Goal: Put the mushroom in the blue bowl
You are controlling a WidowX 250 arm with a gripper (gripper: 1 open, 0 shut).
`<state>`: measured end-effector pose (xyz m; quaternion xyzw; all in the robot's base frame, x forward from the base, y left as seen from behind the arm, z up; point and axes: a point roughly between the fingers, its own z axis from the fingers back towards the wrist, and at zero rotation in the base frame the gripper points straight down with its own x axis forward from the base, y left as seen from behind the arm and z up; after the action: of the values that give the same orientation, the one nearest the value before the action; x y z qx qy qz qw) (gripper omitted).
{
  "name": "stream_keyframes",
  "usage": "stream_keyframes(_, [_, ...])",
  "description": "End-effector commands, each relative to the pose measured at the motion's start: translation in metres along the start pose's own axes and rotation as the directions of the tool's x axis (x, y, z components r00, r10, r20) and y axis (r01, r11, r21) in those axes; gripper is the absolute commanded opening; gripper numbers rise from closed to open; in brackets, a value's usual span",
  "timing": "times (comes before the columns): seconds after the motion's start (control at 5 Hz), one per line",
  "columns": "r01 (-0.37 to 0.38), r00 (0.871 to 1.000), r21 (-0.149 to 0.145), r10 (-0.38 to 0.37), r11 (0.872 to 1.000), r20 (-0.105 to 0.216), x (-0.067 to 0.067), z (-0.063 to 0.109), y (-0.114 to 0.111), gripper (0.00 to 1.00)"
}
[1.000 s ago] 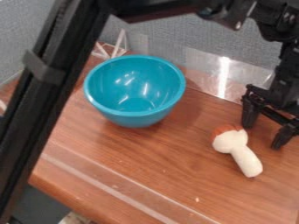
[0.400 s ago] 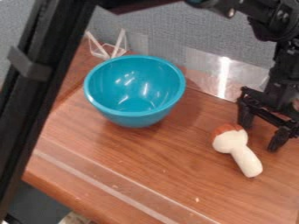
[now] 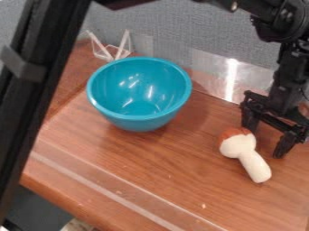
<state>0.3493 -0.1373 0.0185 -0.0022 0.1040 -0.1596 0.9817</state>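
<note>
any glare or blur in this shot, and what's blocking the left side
In the camera view, bright glare spots sit inside the glossy blue bowl; a dark, blurred bar crosses the left side close to the lens; the mushroom and open gripper look soft but readable.

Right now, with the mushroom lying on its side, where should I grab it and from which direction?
Probably the thick stem, from straight above. The mushroom lies flat on the table, cap toward the open gripper, stem running toward the front right. Set the fingers across the stem; its straight sides should hold better than the rounded cap.
</note>
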Motion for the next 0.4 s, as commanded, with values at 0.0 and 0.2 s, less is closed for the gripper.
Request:
stream_keyframes(0.0, [-0.049,0.998,-0.013,0.048,0.999,-0.044,-0.0112,-0.0112,0.0099,1.0])
stream_keyframes(0.2, [-0.057,0.997,-0.02,0.056,0.998,-0.043,-0.0136,-0.0116,0.0106,1.0])
